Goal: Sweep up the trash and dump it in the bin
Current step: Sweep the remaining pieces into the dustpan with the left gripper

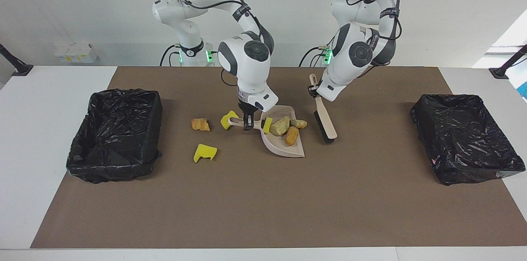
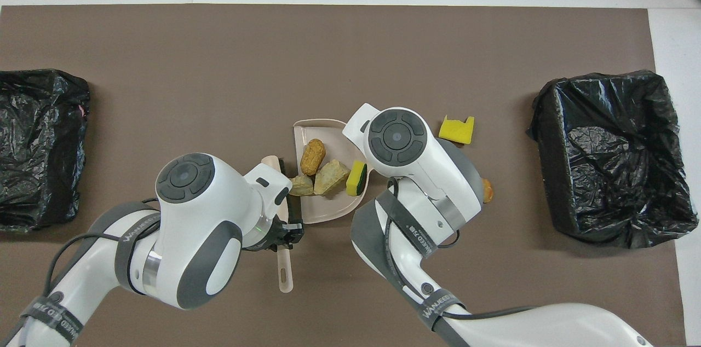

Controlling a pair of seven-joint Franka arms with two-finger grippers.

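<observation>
left end effector (image 1: pixel 313 90) clamps brush (image 1: pixel 325 121) — right end effector (image 1: pixel 247 123) clamps dustpan (image 1: pixel 284 147)

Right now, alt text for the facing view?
Two robot arms work at mid-table: the right claw grips the handle of a beige dustpan holding four trash pieces, while the left claw holds a brush beside its open edge. Three scraps lie on the brown mat, with black-lined bins at both ends.

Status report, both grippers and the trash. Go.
Left gripper shut on brush, bristles down beside dustpan. Right gripper shut on dustpan handle. Four trash pieces in pan; three on the mat. Nothing in the way.
</observation>
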